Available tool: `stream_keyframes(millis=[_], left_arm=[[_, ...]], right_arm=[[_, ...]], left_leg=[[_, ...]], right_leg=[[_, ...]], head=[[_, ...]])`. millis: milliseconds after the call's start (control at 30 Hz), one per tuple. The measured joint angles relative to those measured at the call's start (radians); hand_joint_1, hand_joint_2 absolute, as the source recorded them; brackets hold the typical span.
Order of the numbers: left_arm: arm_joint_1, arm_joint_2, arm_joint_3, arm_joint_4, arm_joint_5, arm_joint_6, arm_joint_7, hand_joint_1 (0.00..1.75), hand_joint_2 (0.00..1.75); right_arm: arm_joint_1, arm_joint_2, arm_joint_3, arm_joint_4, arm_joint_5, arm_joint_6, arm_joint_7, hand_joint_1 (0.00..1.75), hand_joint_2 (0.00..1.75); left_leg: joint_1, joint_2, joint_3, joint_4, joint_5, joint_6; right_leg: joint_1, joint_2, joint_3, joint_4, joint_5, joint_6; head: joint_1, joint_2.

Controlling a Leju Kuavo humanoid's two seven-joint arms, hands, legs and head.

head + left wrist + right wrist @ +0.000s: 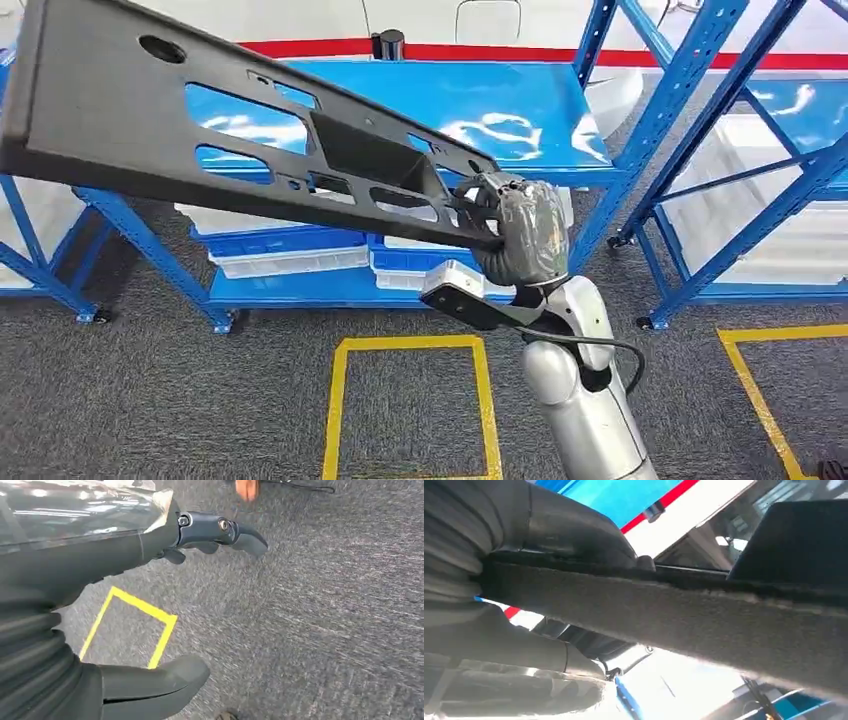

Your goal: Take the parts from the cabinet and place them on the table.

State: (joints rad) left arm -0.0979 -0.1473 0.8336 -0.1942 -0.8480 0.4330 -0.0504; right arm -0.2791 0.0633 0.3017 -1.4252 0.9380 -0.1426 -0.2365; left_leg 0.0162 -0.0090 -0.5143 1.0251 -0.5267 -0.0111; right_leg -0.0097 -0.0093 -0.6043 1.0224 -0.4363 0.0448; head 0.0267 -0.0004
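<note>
Carry step, I judge: right hand (520, 235) fingers hold the long black part (250, 140) off the blue cabinet (520, 110); left hand (100, 605) fingers wide, empty; next, find the bench.

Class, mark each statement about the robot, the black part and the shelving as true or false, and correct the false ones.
1. The right hand holds the long black part by one end. True.
2. The left hand holds a white bin. False: it holds nothing, fingers apart above grey carpet.
3. The black part lies flat on the blue shelf. False: it is held up in the air, tilted.
4. Yellow tape marks a rectangle on the floor. True.
</note>
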Motion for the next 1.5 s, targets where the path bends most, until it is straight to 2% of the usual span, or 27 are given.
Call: stream_keyframes(millis=[67, 133, 200, 267, 367, 433, 467, 567, 600, 667, 700, 733, 800, 867, 900, 933, 967, 1033, 1067, 1100, 1167, 1233, 1267, 1333, 1400, 1467, 1500], left_arm=[[0.001, 0.0, 0.015, 0.0, 0.01, 0.008, 0.0, 0.0, 1.75], [-0.002, 0.0, 0.025, -0.001, 0.011, 0.009, -0.01, 0.0, 1.75], [-0.002, 0.003, 0.033, -0.003, 0.011, 0.011, -0.022, 0.0, 1.75], [-0.002, 0.002, 0.038, -0.003, 0.011, 0.013, -0.025, 0.0, 1.75], [-0.002, 0.002, 0.039, -0.003, -0.006, 0.015, -0.025, 0.0, 1.75], [-0.002, 0.003, 0.039, -0.003, -0.014, 0.024, -0.025, 0.0, 1.75], [-0.002, 0.002, 0.039, -0.003, -0.014, 0.027, -0.025, 0.0, 1.75], [0.0, 0.005, 0.04, -0.003, -0.014, 0.03, -0.024, 0.0, 1.75], [0.001, 0.009, 0.04, -0.003, -0.014, 0.03, -0.024, 0.0, 1.75], [0.0, 0.008, 0.04, -0.003, -0.014, 0.032, -0.023, 0.0, 1.75], [0.0, 0.01, 0.04, -0.003, -0.02, 0.033, -0.021, 0.0, 1.75], [0.0, 0.011, 0.04, -0.003, -0.026, 0.033, -0.016, 0.0, 1.75], [0.001, 0.012, 0.04, -0.003, -0.043, 0.033, -0.007, 0.0, 1.75], [0.0, 0.013, 0.04, -0.003, -0.06, 0.028, -0.004, 0.0, 1.75], [-0.001, 0.014, 0.04, -0.003, -0.065, 0.027, -0.003, 0.0, 1.75], [-0.005, 0.014, 0.04, -0.003, -0.067, 0.027, -0.002, 0.0, 1.75], [-0.006, 0.016, 0.04, -0.003, -0.068, 0.027, -0.002, 0.0, 1.75], [-0.006, 0.017, 0.038, -0.003, -0.069, 0.027, -0.001, 0.0, 1.75], [-0.006, 0.019, 0.039, -0.003, -0.065, 0.027, 0.0, 0.0, 1.75], [-0.004, 0.019, 0.039, -0.003, -0.057, 0.031, 0.002, 0.0, 1.75], [-0.006, 0.021, 0.043, -0.003, -0.034, 0.042, 0.008, 0.0, 1.75], [-0.006, 0.023, 0.059, -0.003, -0.011, 0.046, 0.014, 0.0, 1.75], [-0.005, 0.023, 0.067, -0.003, -0.011, 0.045, 0.016, 0.0, 1.75], [-0.005, 0.021, 0.072, -0.003, -0.02, 0.045, 0.016, 0.0, 1.75], [-0.005, 0.018, 0.076, -0.003, -0.021, 0.045, 0.013, 0.0, 1.75], [-0.005, 0.017, 0.083, -0.003, -0.016, 0.048, 0.008, 0.0, 1.75], [-0.004, 0.018, 0.087, -0.003, -0.011, 0.049, 0.007, 0.0, 1.75]], right_arm=[[-0.002, 0.004, -0.003, 0.004, -0.013, 0.006, -0.012, 1.75, 1.75], [-0.005, 0.004, -0.01, 0.011, -0.021, 0.004, -0.019, 1.75, 1.75], [-0.003, 0.003, -0.021, 0.015, -0.033, -0.004, -0.025, 1.75, 1.75], [0.009, -0.001, -0.037, 0.015, -0.049, -0.013, -0.035, 1.75, 1.75], [0.033, -0.002, -0.059, 0.0, -0.082, -0.015, -0.058, 1.75, 1.75], [0.039, -0.002, -0.069, -0.023, -0.108, -0.015, -0.076, 1.75, 1.75], [0.041, 0.0, -0.075, -0.035, -0.121, -0.015, -0.083, 1.75, 1.75], [0.058, 0.0, -0.091, -0.053, -0.141, -0.016, -0.09, 1.75, 1.75], [0.059, 0.001, -0.093, -0.054, -0.142, -0.016, -0.09, 1.75, 1.75], [0.064, 0.006, -0.098, -0.06, -0.148, -0.019, -0.095, 1.75, 1.75], [0.067, 0.006, -0.101, -0.063, -0.146, -0.03, -0.105, 1.75, 1.75], [0.072, 0.006, -0.103, -0.067, -0.139, -0.045, -0.112, 1.75, 1.75], [0.089, 0.006, -0.105, -0.078, -0.138, -0.064, -0.122, 1.75, 1.75], [0.109, 0.006, -0.107, -0.087, -0.14, -0.05, -0.105, 1.75, 1.75], [0.115, 0.006, -0.108, -0.092, -0.138, -0.037, -0.09, 1.75, 1.75], [0.122, 0.007, -0.109, -0.097, -0.134, -0.032, -0.079, 1.75, 1.75], [0.125, 0.007, -0.111, -0.101, -0.133, -0.029, -0.074, 1.75, 1.75], [0.129, 0.008, -0.112, -0.104, -0.134, -0.027, -0.072, 1.75, 1.75], [0.133, 0.008, -0.112, -0.107, -0.133, -0.027, -0.071, 1.75, 1.75], [0.136, 0.008, -0.113, -0.107, -0.133, -0.026, -0.069, 1.75, 1.75], [0.135, 0.01, -0.114, -0.107, -0.142, -0.011, -0.077, 1.75, 1.75], [0.119, 0.019, -0.114, -0.098, -0.182, 0.017, -0.111, 1.75, 1.75], [0.103, 0.024, -0.113, -0.081, -0.208, 0.033, -0.128, 1.75, 1.75], [0.08, 0.026, -0.11, -0.05, -0.23, 0.043, -0.143, 1.75, 1.75], [0.073, 0.026, -0.111, -0.037, -0.249, 0.049, -0.151, 1.75, 1.75], [0.071, 0.029, -0.108, -0.034, -0.26, 0.054, -0.162, 1.75, 1.75], [0.073, 0.029, -0.108, -0.033, -0.263, 0.06, -0.164, 1.75, 1.75]], left_leg=[[-0.005, 0.005, -0.025, -0.008, 0.022, 0.031], [-0.004, 0.01, -0.044, -0.009, 0.047, 0.057], [-0.007, 0.01, -0.074, -0.009, 0.072, 0.062], [-0.01, 0.01, -0.109, -0.008, 0.098, 0.063], [-0.01, 0.011, -0.155, -0.007, 0.135, 0.055], [-0.015, 0.01, -0.17, -0.004, 0.155, 0.044], [-0.016, 0.013, -0.173, -0.004, 0.167, 0.039], [-0.016, 0.011, -0.175, -0.02, 0.203, 0.021], [-0.008, 0.009, -0.185, -0.015, 0.189, 0.018], [-0.004, 0.008, -0.211, 0.081, 0.046, 0.005], [-0.003, 0.007, -0.225, 0.156, -0.011, 0.0], [-0.003, 0.007, -0.237, 0.234, -0.044, -0.005], [0.0, 0.007, -0.225, 0.303, -0.014, -0.011], [0.008, 0.008, -0.139, 0.22, 0.051, -0.012], [0.011, 0.007, -0.07, 0.134, 0.054, -0.011], [0.011, 0.004, -0.007, 0.047, 0.014, -0.009], [0.005, 0.001, 0.016, 0.003, 0.0, -0.002], [-0.003, 0.001, 0.005, -0.003, -0.003, 0.006], [-0.006, 0.002, -0.004, -0.006, 0.007, 0.021], [0.002, 0.008, -0.019, -0.015, 0.022, 0.039], [-0.001, 0.012, -0.042, -0.016, 0.047, 0.056], [-0.003, 0.015, -0.073, -0.014, 0.072, 0.058], [-0.003, 0.019, -0.091, -0.014, 0.085, 0.058], [-0.003, 0.021, -0.123, -0.013, 0.11, 0.054], [-0.001, 0.017, -0.15, -0.012, 0.134, 0.045], [-0.007, 0.014, -0.166, -0.008, 0.152, 0.03], [-0.007, 0.014, -0.164, -0.015, 0.169, 0.025]], right_leg=[[-0.002, 0.002, -0.013, -0.002, 0.016, 0.015], [-0.005, 0.003, -0.046, 0.056, -0.064, 0.001], [-0.005, 0.005, -0.085, 0.193, -0.16, -0.013], [-0.005, 0.006, -0.094, 0.303, -0.181, 0.0], [-0.004, 0.006, 0.021, 0.192, -0.097, 0.03], [0.002, 0.005, 0.165, 0.003, -0.121, 0.012], [0.009, 0.006, 0.196, -0.066, -0.145, 0.003], [0.01, 0.008, 0.164, -0.053, -0.122, -0.016], [-0.013, 0.004, 0.155, -0.054, -0.107, -0.028], [-0.007, 0.004, 0.133, -0.054, -0.079, -0.051], [-0.004, 0.003, 0.118, -0.053, -0.066, -0.051], [-0.002, 0.003, 0.102, -0.05, -0.053, -0.052], [-0.002, 0.001, 0.07, -0.041, -0.036, -0.046], [-0.003, 0.001, 0.039, -0.026, -0.023, -0.039], [-0.003, 0.001, 0.028, -0.017, -0.018, -0.033], [0.0, 0.001, 0.018, -0.008, -0.016, -0.028], [0.003, 0.0, 0.013, -0.002, -0.012, -0.022], [0.0, -0.001, 0.0, -0.002, 0.007, -0.003], [0.0, -0.001, -0.006, -0.004, 0.017, 0.005], [-0.002, 0.0, -0.016, 0.003, 0.01, 0.009], [-0.003, 0.003, -0.053, 0.074, -0.082, -0.01], [-0.003, 0.005, -0.087, 0.218, -0.171, -0.019], [-0.003, 0.005, -0.094, 0.281, -0.182, -0.01], [-0.007, 0.004, -0.052, 0.277, -0.138, 0.018], [-0.011, 0.004, 0.054, 0.141, -0.087, 0.035], [-0.003, 0.006, 0.183, -0.049, -0.13, 0.016], [0.0, 0.01, 0.175, -0.043, -0.129, 0.006]], head=[[-0.001, 0.0], [0.002, 0.0], [0.001, 0.0], [0.001, 0.0], [0.001, 0.0], [0.001, 0.0], [-0.001, 0.0], [-0.002, 0.0], [-0.001, 0.0], [-0.005, 0.0], [-0.004, 0.0], [-0.005, 0.0], [-0.005, 0.0], [-0.005, 0.0], [-0.005, 0.0], [-0.006, 0.0], [-0.003, 0.0], [-0.003, 0.0], [-0.002, 0.0], [-0.003, 0.0], [0.0, 0.0], [0.0, 0.0], [0.0, 0.0], [0.0, 0.0], [0.0, 0.0], [0.0, 0.0], [-0.005, 0.0]])
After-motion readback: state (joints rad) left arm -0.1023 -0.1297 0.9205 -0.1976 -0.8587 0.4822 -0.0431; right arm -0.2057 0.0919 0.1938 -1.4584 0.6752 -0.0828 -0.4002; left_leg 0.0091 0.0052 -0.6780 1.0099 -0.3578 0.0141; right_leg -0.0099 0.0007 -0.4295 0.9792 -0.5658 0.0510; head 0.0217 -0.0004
